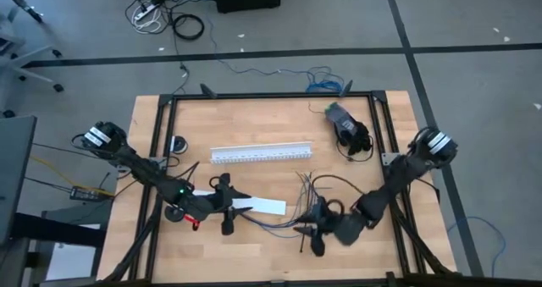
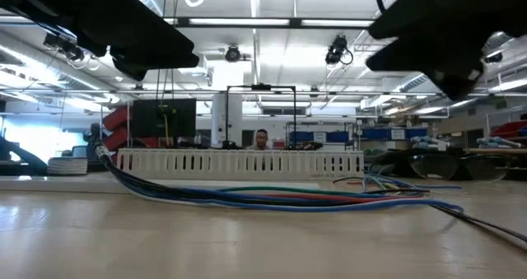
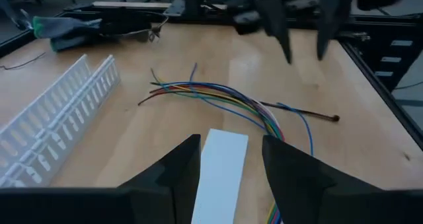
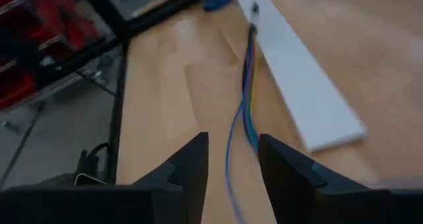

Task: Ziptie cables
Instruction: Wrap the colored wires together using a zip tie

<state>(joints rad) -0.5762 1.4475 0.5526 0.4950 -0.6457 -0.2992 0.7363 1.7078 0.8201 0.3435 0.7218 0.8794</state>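
Observation:
The cables [image 1: 288, 219] lie as a coloured bunch on the wooden table, fanned out at their far end [image 3: 192, 88]. In the low view their left end [image 2: 111, 165] rises off the table. The ziptie [image 3: 301, 112], thin and dark, lies on the table beside them. My left gripper [image 3: 231, 151] is raised at the near left [image 1: 233, 206], fingers apart, with a flat white strip [image 3: 221, 168] lying below them. My right gripper [image 1: 315, 232] hovers open over the cables [image 4: 248, 112], which run under its fingers; nothing is between them. My left gripper has nothing between its two fingers, which come in nearly level from the table's left and hover high above the strip. The strip lies flat on the table. The fingers do not touch it.
A long white slotted channel [image 1: 261, 154] lies across the table's middle. A grey-green tool with a black cord [image 1: 345, 122] sits at the far right. A black frame rail [image 1: 271, 95] borders the table. Bare wood lies along the near edge [image 1: 254, 262].

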